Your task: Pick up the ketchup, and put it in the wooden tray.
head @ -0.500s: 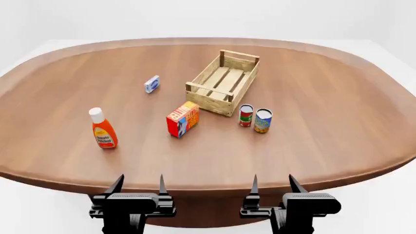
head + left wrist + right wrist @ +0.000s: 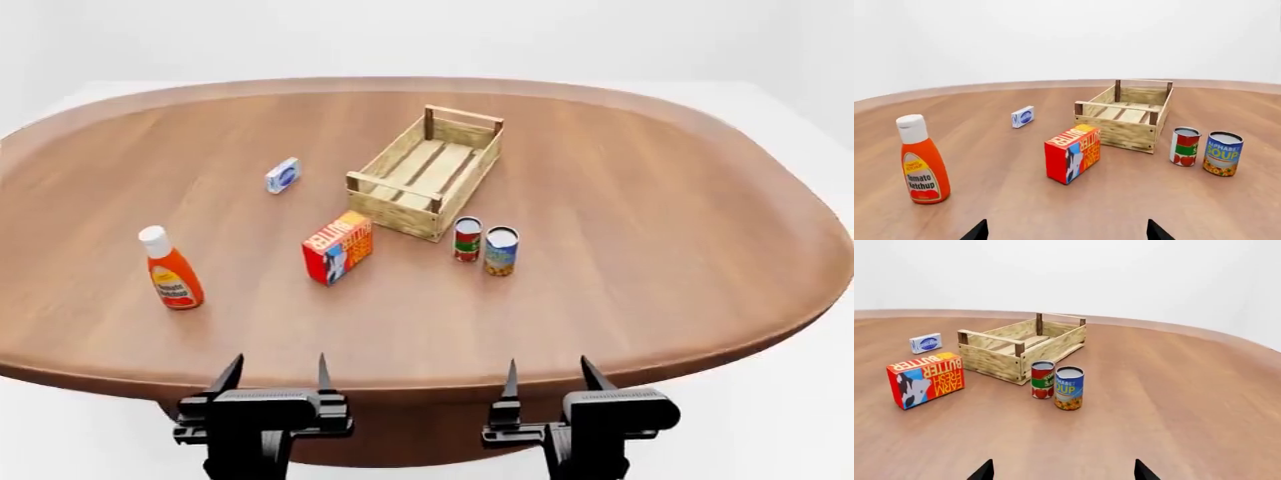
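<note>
Right now the ketchup (image 2: 172, 282) stands upright near the table's (image 2: 641, 200) left edge, ahead and outward of the left gripper (image 2: 272, 372), the nearer arm, spread wide and empty like the right gripper (image 2: 547, 375). Between it and the wooden tray (image 2: 424, 172) sits the butter box (image 2: 336, 247); I'd carry over that, with the two cans (image 2: 483, 243) just beside the tray's near corner.

My head camera looks down and forward over the whole table (image 2: 641, 250). Both wrist cameras sit low at its near edge, facing across it. All three views share the wooden tray (image 2: 424, 172) (image 2: 1124, 112) (image 2: 1021, 344) and butter box (image 2: 336, 247) (image 2: 1072, 153) (image 2: 925, 379).
</note>
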Controlling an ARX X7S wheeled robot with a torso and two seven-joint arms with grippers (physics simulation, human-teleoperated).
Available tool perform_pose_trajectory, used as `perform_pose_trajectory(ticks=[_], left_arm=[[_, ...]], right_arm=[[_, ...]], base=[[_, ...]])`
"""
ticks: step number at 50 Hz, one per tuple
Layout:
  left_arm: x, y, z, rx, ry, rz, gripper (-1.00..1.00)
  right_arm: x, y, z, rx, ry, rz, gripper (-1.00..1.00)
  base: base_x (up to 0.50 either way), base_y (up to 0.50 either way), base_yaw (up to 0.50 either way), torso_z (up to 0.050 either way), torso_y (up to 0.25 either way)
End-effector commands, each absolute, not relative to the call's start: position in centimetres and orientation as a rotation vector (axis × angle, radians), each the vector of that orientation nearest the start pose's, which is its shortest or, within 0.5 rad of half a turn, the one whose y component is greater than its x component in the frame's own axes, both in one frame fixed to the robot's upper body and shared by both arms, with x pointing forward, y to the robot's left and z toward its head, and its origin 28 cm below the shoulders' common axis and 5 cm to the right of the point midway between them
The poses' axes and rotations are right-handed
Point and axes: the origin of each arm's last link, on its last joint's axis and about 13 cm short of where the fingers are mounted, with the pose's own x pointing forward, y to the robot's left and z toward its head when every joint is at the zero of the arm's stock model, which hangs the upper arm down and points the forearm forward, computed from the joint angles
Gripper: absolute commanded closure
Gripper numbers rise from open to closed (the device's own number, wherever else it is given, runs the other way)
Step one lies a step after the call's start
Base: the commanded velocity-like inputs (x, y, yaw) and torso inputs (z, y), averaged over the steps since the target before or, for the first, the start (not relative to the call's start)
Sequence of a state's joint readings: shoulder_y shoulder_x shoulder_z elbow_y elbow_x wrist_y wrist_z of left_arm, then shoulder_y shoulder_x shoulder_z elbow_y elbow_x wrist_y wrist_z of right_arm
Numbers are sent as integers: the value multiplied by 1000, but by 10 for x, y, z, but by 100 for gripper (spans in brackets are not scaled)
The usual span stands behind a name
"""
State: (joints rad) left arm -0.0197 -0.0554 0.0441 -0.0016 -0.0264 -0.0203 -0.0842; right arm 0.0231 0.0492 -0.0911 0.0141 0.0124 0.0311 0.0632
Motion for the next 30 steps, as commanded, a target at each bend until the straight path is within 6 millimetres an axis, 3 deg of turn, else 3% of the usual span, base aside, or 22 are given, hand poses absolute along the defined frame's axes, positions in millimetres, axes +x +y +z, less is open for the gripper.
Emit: perform_pose_trajectory(ticks=[1,28,30], left_arm=[[220,213,19,76,-8,50,-100],[232,219,33,112,-50,57,-100],[232,219,34,112,-50,58,-100]], right_arm=[[217,-92,15,-55,31,27,-100],[227,-96,27,-89,20,22,-100],[227,-96,28,-88,16,18,-100]], base=[[0,-500,0,0,0],[0,-499,0,0,0],[0,0,0,0,0]])
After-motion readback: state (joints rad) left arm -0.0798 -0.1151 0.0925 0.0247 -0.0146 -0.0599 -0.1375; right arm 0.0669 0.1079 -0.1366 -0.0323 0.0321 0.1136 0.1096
